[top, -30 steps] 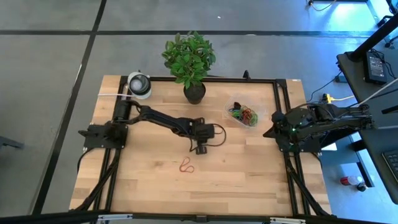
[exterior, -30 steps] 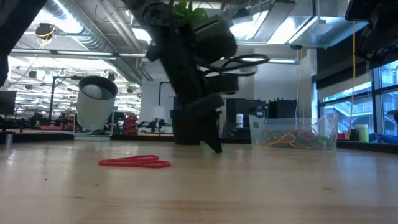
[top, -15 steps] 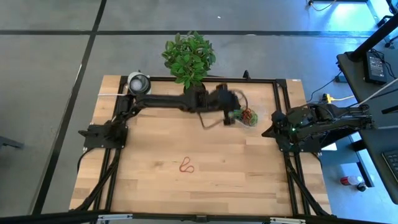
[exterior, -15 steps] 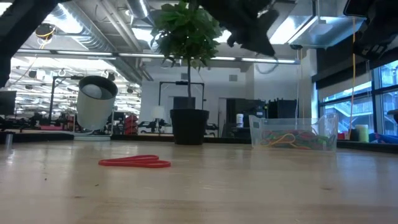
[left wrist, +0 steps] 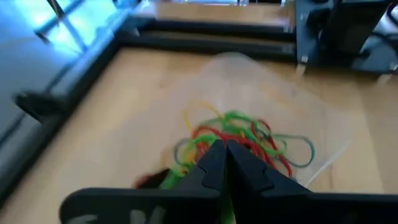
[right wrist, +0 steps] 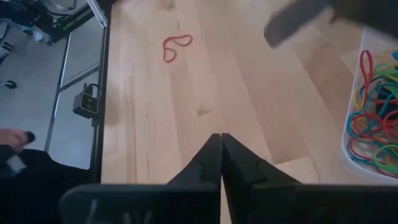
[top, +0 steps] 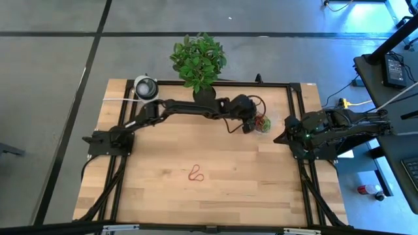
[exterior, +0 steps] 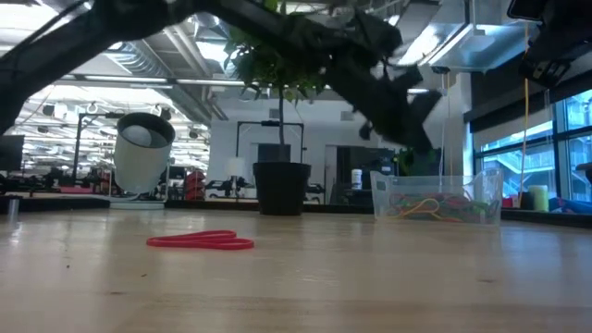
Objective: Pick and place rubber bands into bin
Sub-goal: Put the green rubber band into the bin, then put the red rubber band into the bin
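Note:
The clear bin [top: 260, 123] [exterior: 435, 198] [left wrist: 323, 124] stands on the table's far right part and holds several coloured rubber bands [left wrist: 249, 134] [right wrist: 372, 118]. My left gripper [top: 250, 125] [exterior: 418, 141] [left wrist: 225, 149] hangs just above the bin, fingers shut with a green sliver of band between them. One red rubber band [top: 196, 173] [exterior: 200, 240] [right wrist: 176, 46] lies flat on the middle of the table. My right gripper [top: 279, 138] [right wrist: 221, 135] waits shut at the table's right edge. My left gripper pinches a green rubber band [left wrist: 228, 210] between its two shut fingers, coming slanting down from the table's left over the bin. Only a thin strip of the band shows between the fingers. It is lifted clear of the table. How it hangs is hidden by the fingers.
A black plant pot [top: 204, 96] [exterior: 281, 188] with a leafy plant stands at the far edge, left of the bin. A round white-and-grey object [top: 146, 88] [exterior: 141, 159] sits at the far left corner. A black frame [top: 297, 170] runs along the table's edges.
My left gripper has risen from the middle of the table, just beyond the red band, swung toward the far right and come to hang low over the bin. The red band and the right arm have stayed where they were.

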`<state>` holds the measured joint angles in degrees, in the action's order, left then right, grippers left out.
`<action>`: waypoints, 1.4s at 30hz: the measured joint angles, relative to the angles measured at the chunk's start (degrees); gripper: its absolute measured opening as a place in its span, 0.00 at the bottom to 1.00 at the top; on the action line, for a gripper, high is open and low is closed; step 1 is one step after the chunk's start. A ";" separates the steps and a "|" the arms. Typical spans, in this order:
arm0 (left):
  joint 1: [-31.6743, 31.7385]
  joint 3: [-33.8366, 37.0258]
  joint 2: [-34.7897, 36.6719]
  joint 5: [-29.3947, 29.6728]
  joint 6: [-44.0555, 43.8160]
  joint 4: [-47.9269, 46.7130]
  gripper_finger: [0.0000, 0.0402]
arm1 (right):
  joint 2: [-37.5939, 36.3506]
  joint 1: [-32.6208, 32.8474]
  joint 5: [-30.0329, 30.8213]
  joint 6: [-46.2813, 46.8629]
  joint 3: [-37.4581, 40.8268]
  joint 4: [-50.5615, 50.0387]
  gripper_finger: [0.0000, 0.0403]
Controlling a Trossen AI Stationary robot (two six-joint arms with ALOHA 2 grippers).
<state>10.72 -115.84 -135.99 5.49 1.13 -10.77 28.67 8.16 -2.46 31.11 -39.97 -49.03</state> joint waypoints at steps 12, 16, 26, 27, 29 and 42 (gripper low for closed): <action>0.04 -0.05 -2.37 -3.75 -7.73 -1.71 0.33 | 0.00 0.00 -0.11 -0.11 0.00 -0.06 0.02; -0.36 -0.05 2.00 -4.36 -7.00 -2.83 0.38 | 0.00 0.00 -0.11 -0.07 0.00 -0.05 0.02; -3.92 0.03 14.56 -3.76 -5.22 -27.11 0.11 | 0.42 -0.02 4.43 -0.09 0.02 -0.05 0.02; -4.43 0.05 14.83 -3.84 -4.45 -28.62 0.06 | 0.80 -0.02 4.77 -0.29 0.02 0.00 0.02; -5.73 0.64 14.85 -3.99 -3.10 -29.79 0.02 | 1.82 -0.02 5.14 -2.27 0.02 0.24 0.02; -13.41 32.94 25.19 -5.33 -11.45 -9.23 0.00 | 22.53 2.21 8.17 -4.75 0.02 22.56 0.00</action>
<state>-2.69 -82.90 -110.80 0.17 -10.32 -20.00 51.19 10.37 5.71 26.36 -39.94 -26.47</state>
